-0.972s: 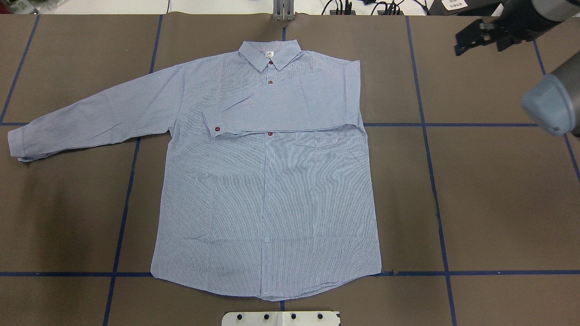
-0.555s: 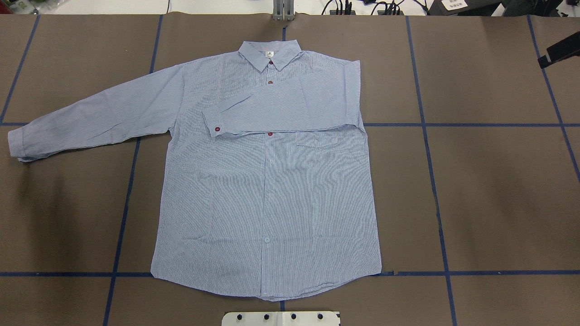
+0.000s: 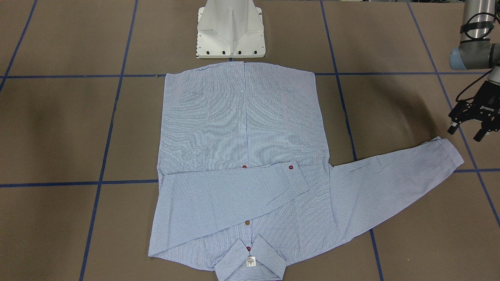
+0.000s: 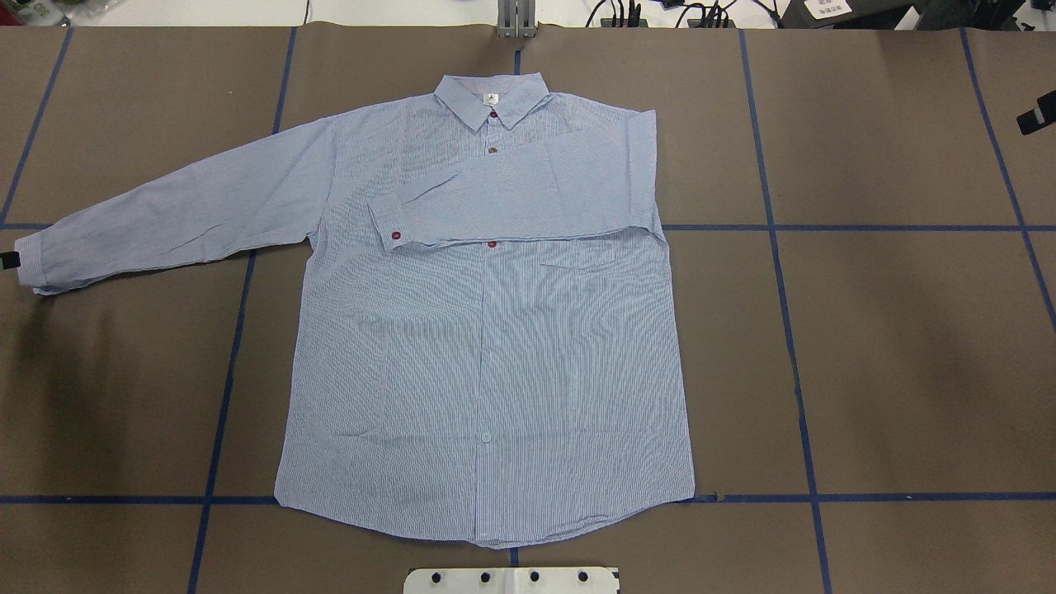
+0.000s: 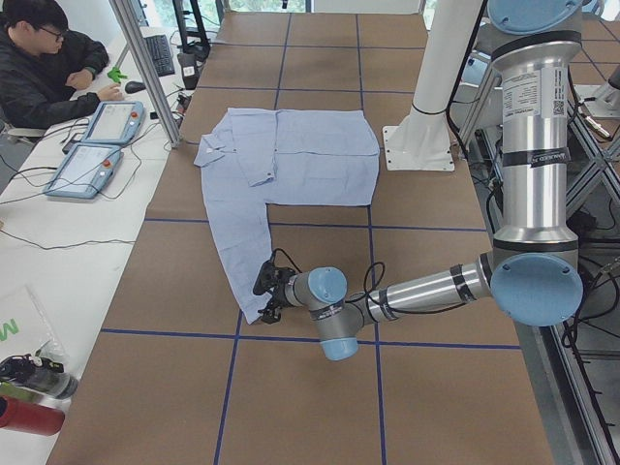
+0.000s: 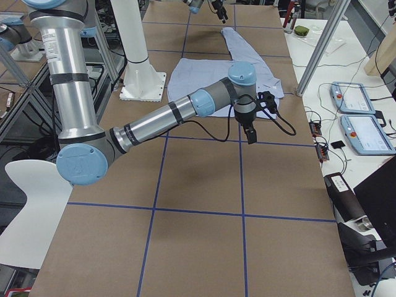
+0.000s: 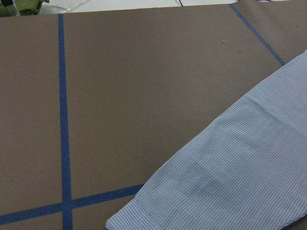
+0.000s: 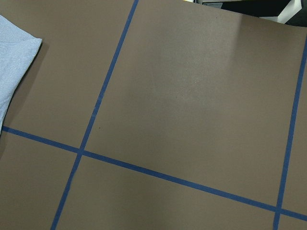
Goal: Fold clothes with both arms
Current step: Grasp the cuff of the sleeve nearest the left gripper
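The shirt (image 4: 487,346) is thin woven cloth, matt and lightly creased. The table cover (image 4: 907,346) looks like brown paper, matt and smooth. The left arm (image 5: 528,145) has shiny brushed-metal tubes and smooth light blue joint caps (image 5: 536,289).

Striped shirt (image 4: 487,371) on brown table (image 4: 907,330)

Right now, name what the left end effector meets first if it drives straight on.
Probably the outstretched sleeve's cuff; the open left end effector tilts down toward it. Depth is unclear; it may strike table beside it.
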Robot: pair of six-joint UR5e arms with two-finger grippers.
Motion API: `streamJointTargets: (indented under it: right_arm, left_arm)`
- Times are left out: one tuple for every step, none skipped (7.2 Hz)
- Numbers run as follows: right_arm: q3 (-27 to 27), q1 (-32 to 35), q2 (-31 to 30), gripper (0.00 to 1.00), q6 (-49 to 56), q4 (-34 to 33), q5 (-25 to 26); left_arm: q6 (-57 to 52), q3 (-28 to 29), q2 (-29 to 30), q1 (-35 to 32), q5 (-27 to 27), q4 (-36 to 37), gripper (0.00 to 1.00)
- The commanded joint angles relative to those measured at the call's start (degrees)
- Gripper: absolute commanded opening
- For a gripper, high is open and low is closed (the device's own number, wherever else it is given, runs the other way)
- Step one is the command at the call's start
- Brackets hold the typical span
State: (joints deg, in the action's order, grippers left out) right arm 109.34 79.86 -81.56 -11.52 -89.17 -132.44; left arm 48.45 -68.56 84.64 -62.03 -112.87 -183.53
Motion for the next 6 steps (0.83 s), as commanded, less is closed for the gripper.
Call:
streamJointTargets:
  right_arm:
    - [0.3, 0.0, -0.7, 1.00, 0.2, 0.0, 0.1]
    - [0.3, 0.0, -0.8, 1.00, 0.2, 0.0, 0.2]
    - [0.3, 0.0, -1.1, 1.00, 0.3, 0.0, 0.2]
    - [0.3, 0.0, -1.3, 1.00, 0.3, 0.5, 0.2]
    - [0.1, 0.0, -2.4, 1.00, 0.2, 2.6, 0.2]
    - [0.0, 0.0, -2.6, 1.00, 0.2, 3.3, 0.2]
  left_arm:
    - [3.1, 3.3, 0.1, 3.6, 3.6, -4.0, 0.98]
    - [6.2, 3.4, 0.7, 4.3, 4.1, -4.0, 0.96]
    - [6.6, 3.4, 0.8, 5.5, 5.5, -4.1, 0.95]
    - [6.5, 4.0, 1.0, 6.8, 7.7, -4.1, 0.92]
    - [6.5, 4.8, 2.1, 7.3, 8.1, -4.0, 0.88]
    - [6.5, 6.6, 3.4, 7.3, 8.1, -4.0, 0.87]
